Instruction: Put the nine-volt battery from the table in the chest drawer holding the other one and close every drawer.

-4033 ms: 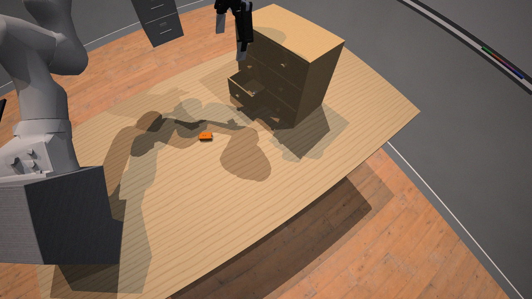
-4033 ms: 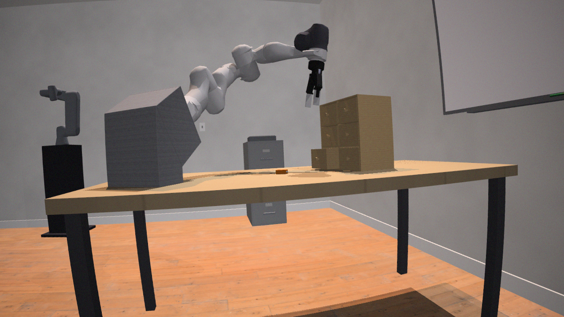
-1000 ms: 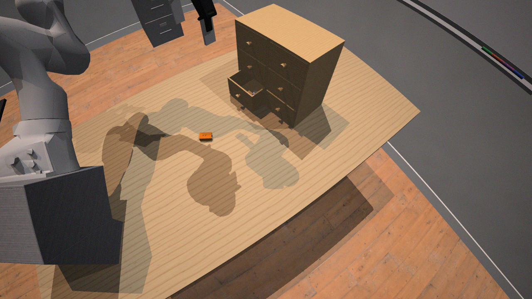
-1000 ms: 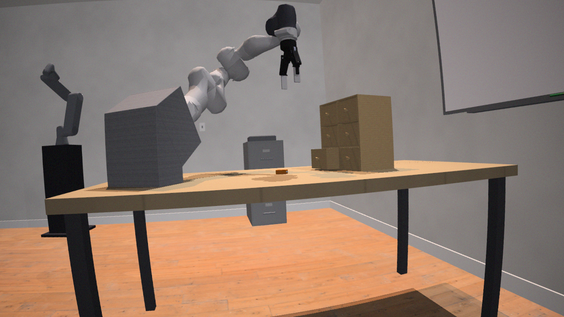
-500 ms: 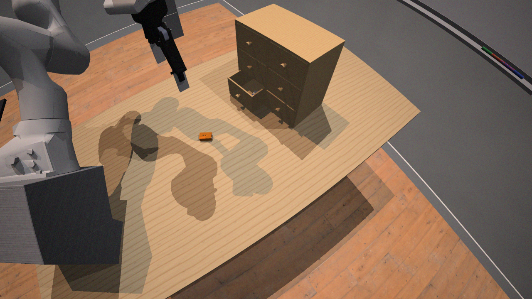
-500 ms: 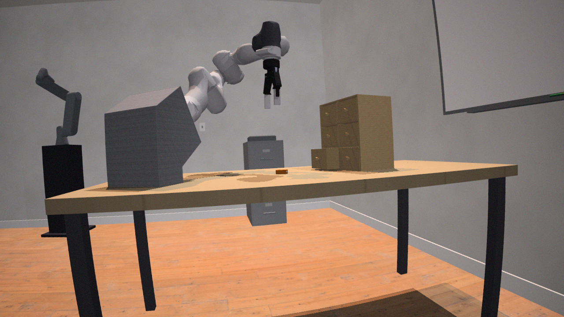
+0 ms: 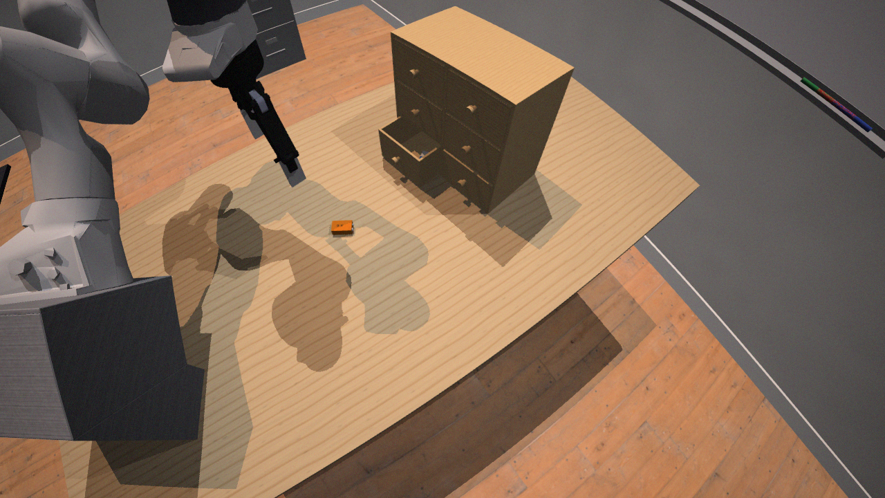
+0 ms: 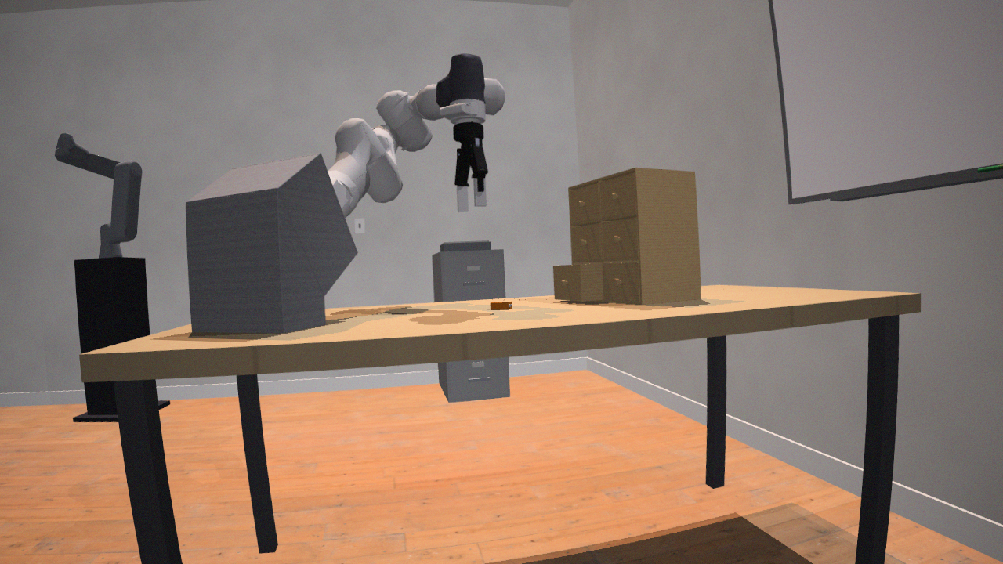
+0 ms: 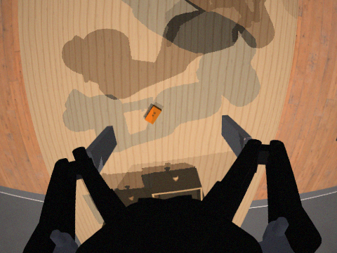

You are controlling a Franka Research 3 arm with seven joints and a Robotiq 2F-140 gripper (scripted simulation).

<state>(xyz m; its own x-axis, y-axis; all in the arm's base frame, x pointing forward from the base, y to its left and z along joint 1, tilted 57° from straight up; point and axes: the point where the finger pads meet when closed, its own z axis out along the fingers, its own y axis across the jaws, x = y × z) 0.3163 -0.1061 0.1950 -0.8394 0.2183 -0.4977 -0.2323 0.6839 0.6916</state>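
Note:
The orange nine-volt battery [image 7: 341,227] [image 8: 501,305] [image 9: 153,114] lies flat on the table, turned at a slant in the wrist view. My gripper [image 7: 276,153] [image 8: 470,200] [image 9: 167,130] is wide open and empty, pointing down high above the table. In the wrist view the battery shows beyond the fingertips, a little left of the middle. The small chest [image 7: 482,52] [image 8: 666,238] stands upright. Its lower left drawer [image 7: 395,150] [image 8: 566,283] [image 9: 165,178] is pulled out and looks level. A small greyish thing [image 7: 422,153] shows inside, mostly hidden; I cannot tell what it is.
The chest's other drawers look pushed in. The chest stands beyond the battery from the arm's base block [image 7: 124,359] [image 8: 234,262]. The table's [image 7: 433,346] [image 8: 392,348] front edge runs on the near side. A grey cabinet [image 8: 469,280] stands behind the table.

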